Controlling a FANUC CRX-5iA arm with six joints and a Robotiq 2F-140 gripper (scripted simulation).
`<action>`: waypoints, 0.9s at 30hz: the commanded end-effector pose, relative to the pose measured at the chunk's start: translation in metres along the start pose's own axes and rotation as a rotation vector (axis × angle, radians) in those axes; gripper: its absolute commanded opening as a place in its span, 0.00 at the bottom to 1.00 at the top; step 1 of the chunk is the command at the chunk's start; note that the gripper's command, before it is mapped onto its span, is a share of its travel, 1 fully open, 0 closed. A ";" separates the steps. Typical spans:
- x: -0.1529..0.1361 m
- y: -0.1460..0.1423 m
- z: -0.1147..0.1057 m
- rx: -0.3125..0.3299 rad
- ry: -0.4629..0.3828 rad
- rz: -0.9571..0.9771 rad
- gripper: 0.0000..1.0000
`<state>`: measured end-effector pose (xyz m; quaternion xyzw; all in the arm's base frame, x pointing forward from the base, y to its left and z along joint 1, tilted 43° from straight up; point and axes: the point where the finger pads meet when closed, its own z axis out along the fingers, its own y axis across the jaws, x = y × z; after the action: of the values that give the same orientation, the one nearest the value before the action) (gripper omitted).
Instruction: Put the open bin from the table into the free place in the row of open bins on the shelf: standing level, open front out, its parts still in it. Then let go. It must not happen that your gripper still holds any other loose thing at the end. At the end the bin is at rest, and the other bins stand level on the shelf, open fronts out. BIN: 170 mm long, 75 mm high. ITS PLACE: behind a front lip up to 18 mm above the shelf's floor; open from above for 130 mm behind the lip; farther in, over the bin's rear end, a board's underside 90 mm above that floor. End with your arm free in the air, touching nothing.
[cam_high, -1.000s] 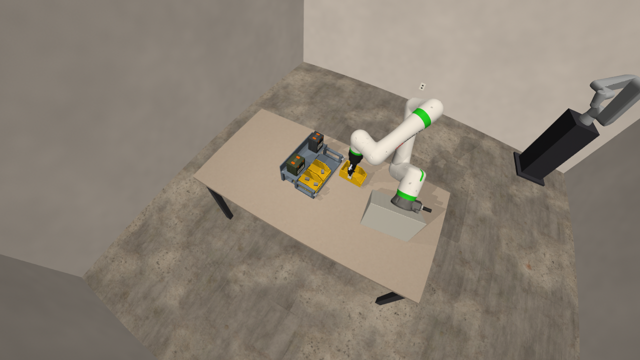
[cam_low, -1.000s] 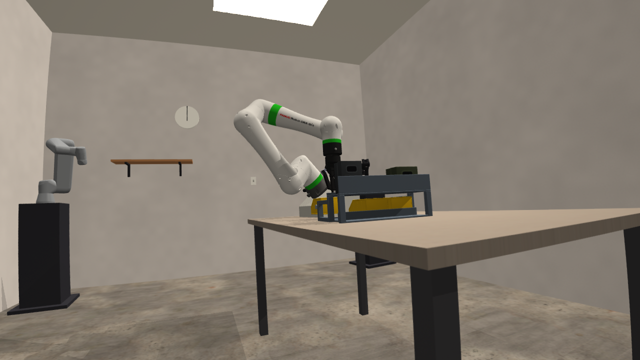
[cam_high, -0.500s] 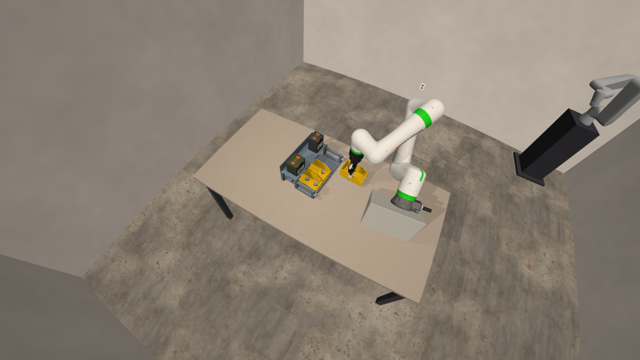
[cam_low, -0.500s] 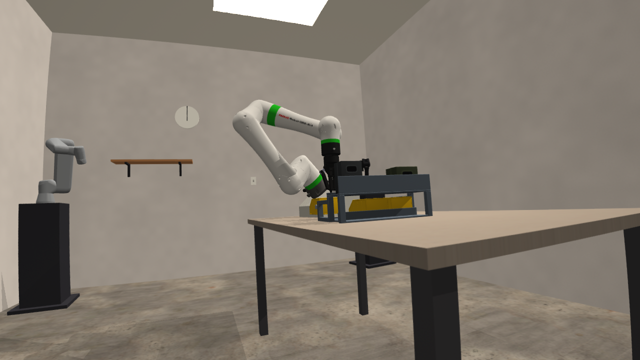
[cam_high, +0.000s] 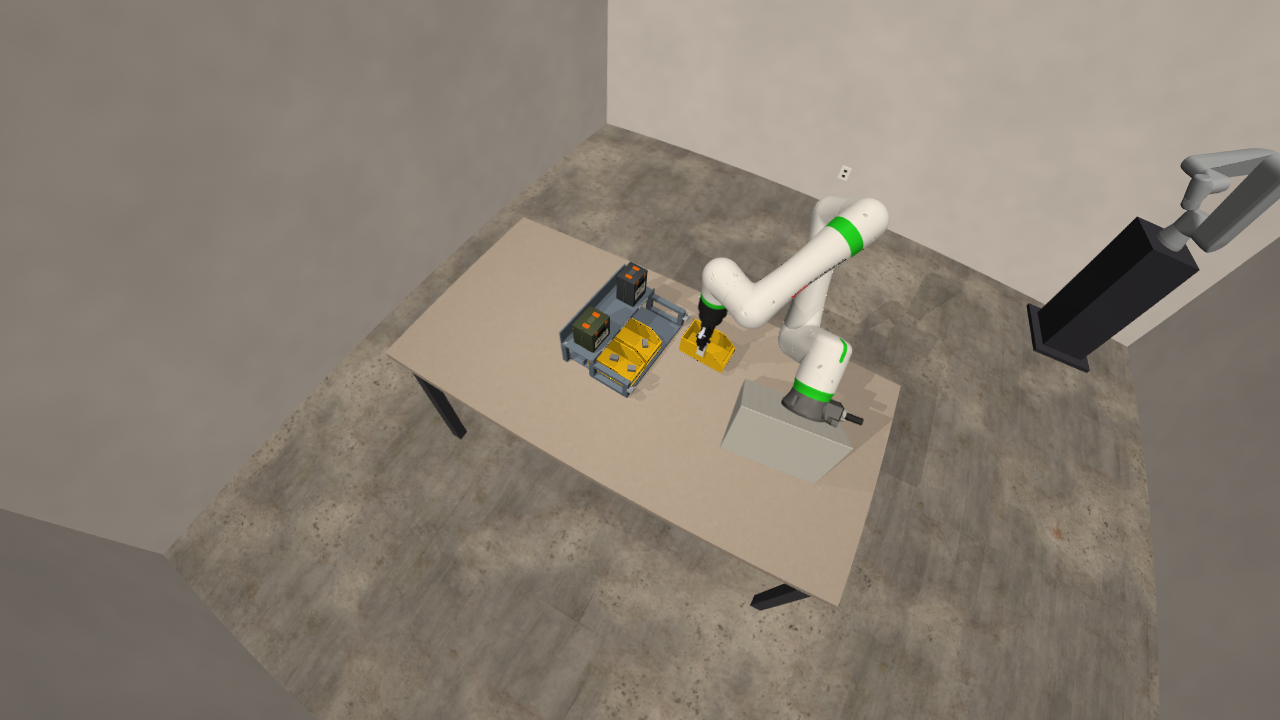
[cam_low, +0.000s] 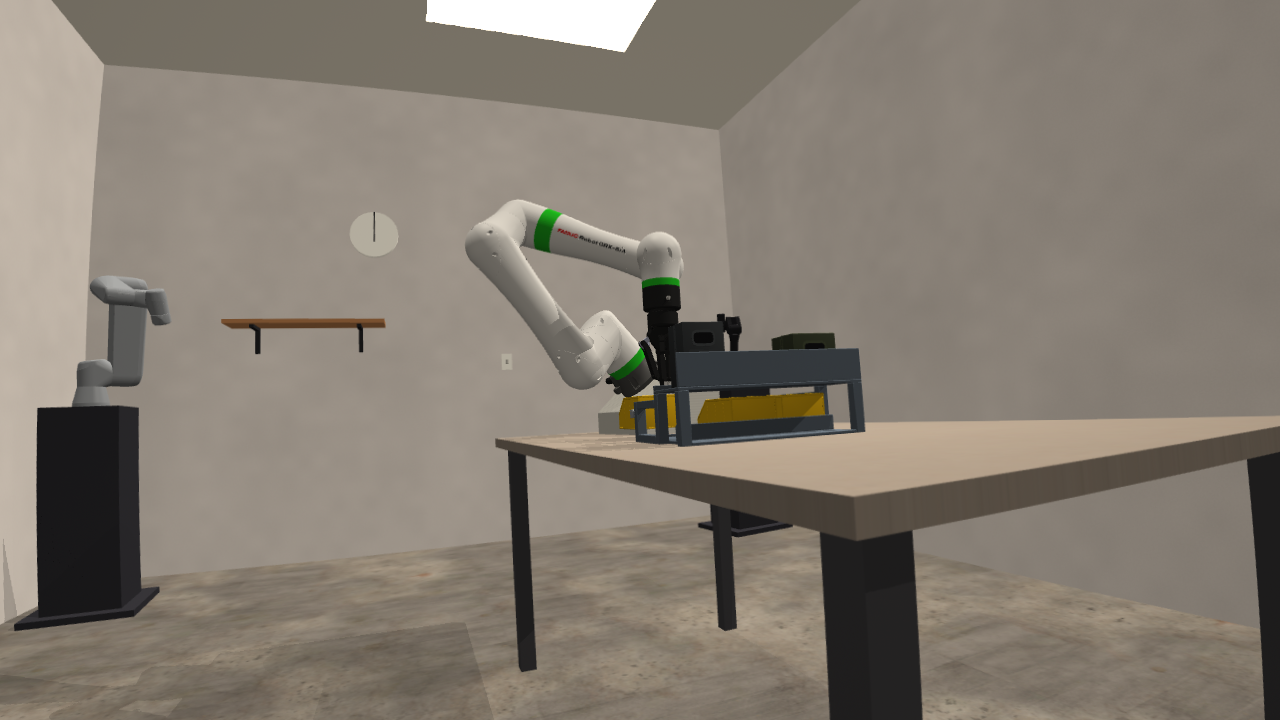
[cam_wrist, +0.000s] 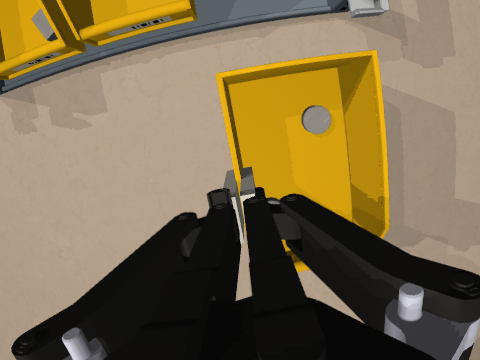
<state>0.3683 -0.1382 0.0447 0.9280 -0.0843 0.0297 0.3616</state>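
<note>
Yellow open-fronted plastic bin (cam_high: 718, 360) (cam_low: 626, 413) (cam_wrist: 270, 110), pinched by one side wall in the black end effector (cam_high: 701, 347) (cam_low: 664, 380) (cam_wrist: 242, 185), right of the grey shelf (cam_high: 612, 383) (cam_low: 769, 367) (cam_wrist: 280, 11).
Probably light, stiff; best held mid-wall, kept level against sliding of the round grey part (cam_wrist: 316, 120).

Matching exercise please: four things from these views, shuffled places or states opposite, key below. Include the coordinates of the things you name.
1. yellow bin held above the table (cam_high: 718, 351) (cam_low: 628, 413) (cam_wrist: 267, 115)
2. dark green box (cam_high: 590, 331) (cam_low: 803, 342)
3. wall clock (cam_low: 365, 237)
4. round grey part (cam_wrist: 316, 119)

A. inside the held bin
B. pale and round
C. one side wall between the jaws
D. on the rack's upper board (cam_high: 612, 311) (cam_low: 765, 365)

Pairs: 1-C, 2-D, 3-B, 4-A
</note>
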 end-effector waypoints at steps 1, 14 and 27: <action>0.000 0.000 0.000 0.000 0.000 0.000 0.00; 0.000 0.000 0.000 0.000 0.000 0.000 0.00; 0.009 0.000 0.000 0.000 0.000 0.000 0.00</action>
<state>0.3736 -0.1389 0.0453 0.9280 -0.0844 0.0297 0.3616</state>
